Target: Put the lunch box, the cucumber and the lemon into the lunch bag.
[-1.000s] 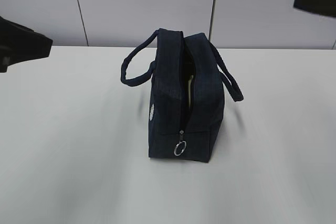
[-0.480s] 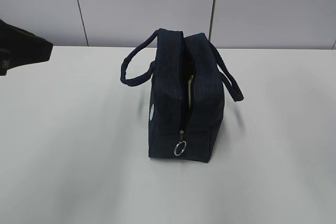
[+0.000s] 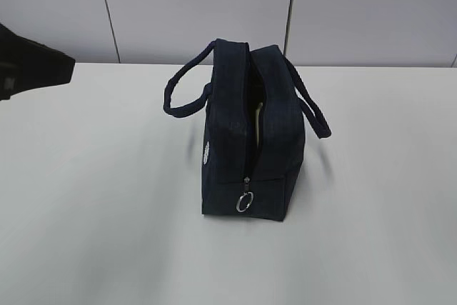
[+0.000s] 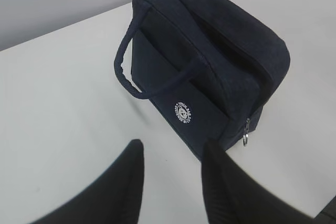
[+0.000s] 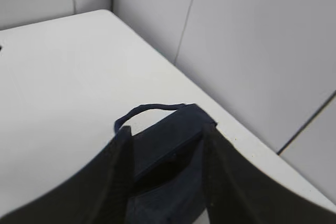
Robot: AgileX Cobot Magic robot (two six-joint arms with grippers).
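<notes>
Lunch bag [image 3: 250, 133] stands upright mid-worktop [image 3: 107, 198], dark navy, zipper run open along the top, slit gaping. Through the slit a pale edge [image 3: 258, 123] shows inside; can't tell what it is. Cucumber and lemon not visible in any view. Metal ring pull [image 3: 244, 203] hangs at the near end of the zipper, low on the end panel. One loop handle [image 3: 187, 91] flops out to the left, the other [image 3: 314, 112] to the right. Round white logo [image 4: 183, 113] on the side panel facing my left arm, just under that handle.

My left fingers [image 4: 170, 177]: two dark tips apart with bare worktop between them, holding nothing, hanging above the worktop near the bag's logo side, not touching it. In the exterior view only a dark piece of my left arm [image 3: 32, 66] pokes in at the left edge.

My right fingers [image 5: 165, 182]: parted, nothing gripped, up above the bag, looking down on its open top and one handle between the tips. Grey wall panels [image 3: 193, 5] behind the worktop.
</notes>
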